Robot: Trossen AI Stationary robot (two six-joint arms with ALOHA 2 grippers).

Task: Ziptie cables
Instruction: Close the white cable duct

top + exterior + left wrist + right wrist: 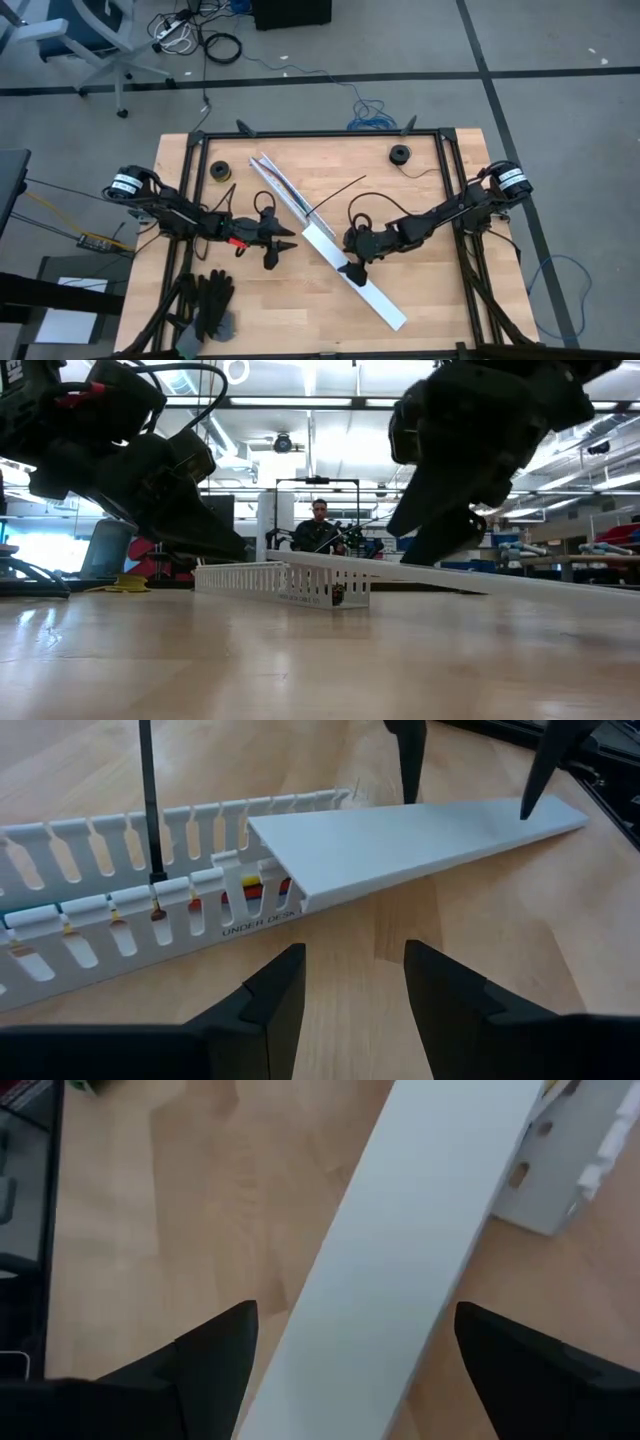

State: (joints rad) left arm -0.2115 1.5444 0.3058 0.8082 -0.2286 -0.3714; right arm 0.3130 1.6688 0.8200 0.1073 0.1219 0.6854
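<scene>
A long white slotted channel (280,190) lies slantwise on the table. The cables (250,892), showing red and yellow, lie inside it behind the slots. A black ziptie (150,810) stands up out of the channel. A flat white cover (420,835) rests with one end on the channel's end and the other on the table. My left gripper (350,990) is open, low over bare table just short of the channel's end. My right gripper (350,1360) is open above the cover, one finger on either side of it, a gap showing at each edge.
Black gloves (205,305) lie at the near left corner. Two small rolls (220,171) (400,153) sit near the far edge. Bare wood lies between the channel and the near edge. A person (318,525) sits beyond the table's far side.
</scene>
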